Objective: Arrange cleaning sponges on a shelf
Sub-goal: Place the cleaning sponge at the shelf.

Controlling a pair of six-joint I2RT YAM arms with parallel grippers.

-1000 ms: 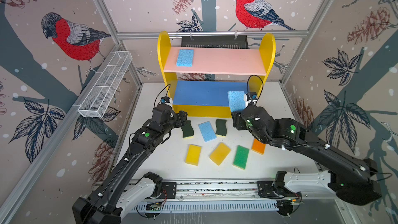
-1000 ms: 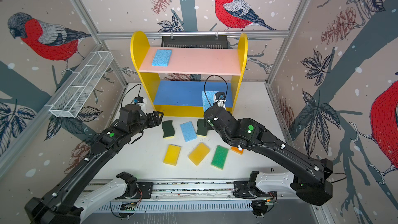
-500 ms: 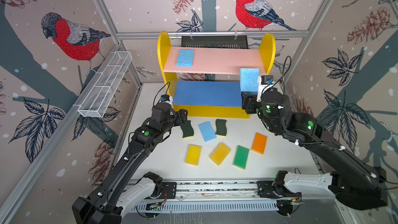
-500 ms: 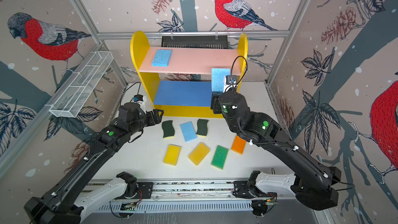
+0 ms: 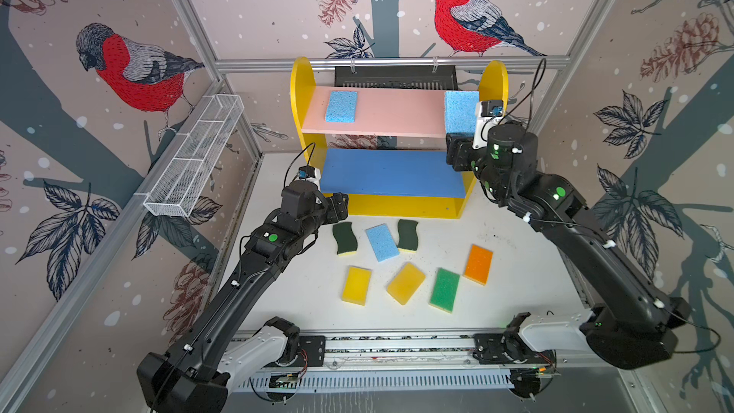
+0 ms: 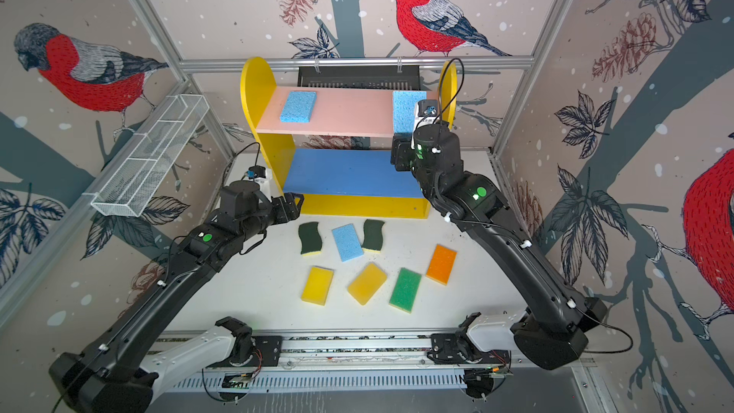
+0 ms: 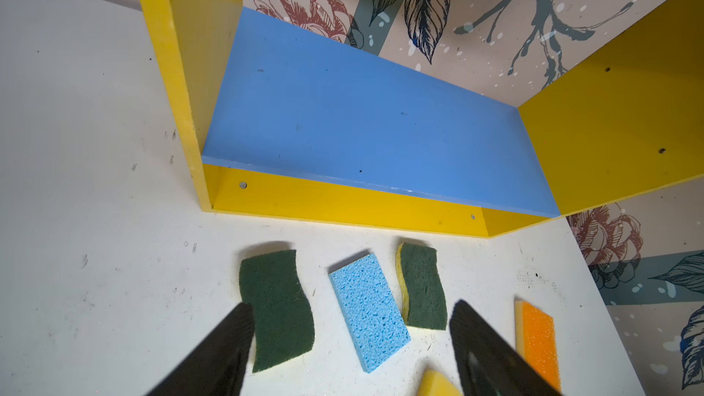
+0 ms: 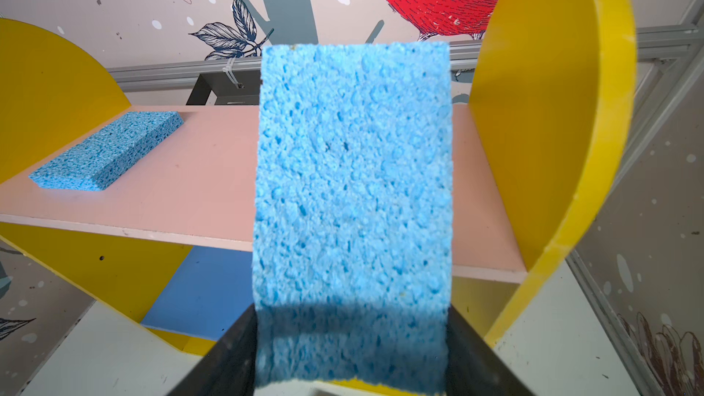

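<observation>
Two arms, we see: left fingers [image 7: 221,356] spread, empty, over the counter [image 7: 95,222] by a green sponge [image 7: 278,306]; one blue sponge [image 5: 340,107] flat on the shelf's [image 5: 300,85] pink board [image 5: 397,113]; right fingers [image 8: 228,360] clamp a second sponge [image 8: 354,169] upright at its right end.

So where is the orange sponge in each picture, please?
Top view: orange sponge on the table, rightmost of the loose sponges.
Top view: sponge, same spot.
Left wrist: sponge near the picture's edge.
Right wrist: not in it.
Shared landmark: the shelf's blue board.
</observation>
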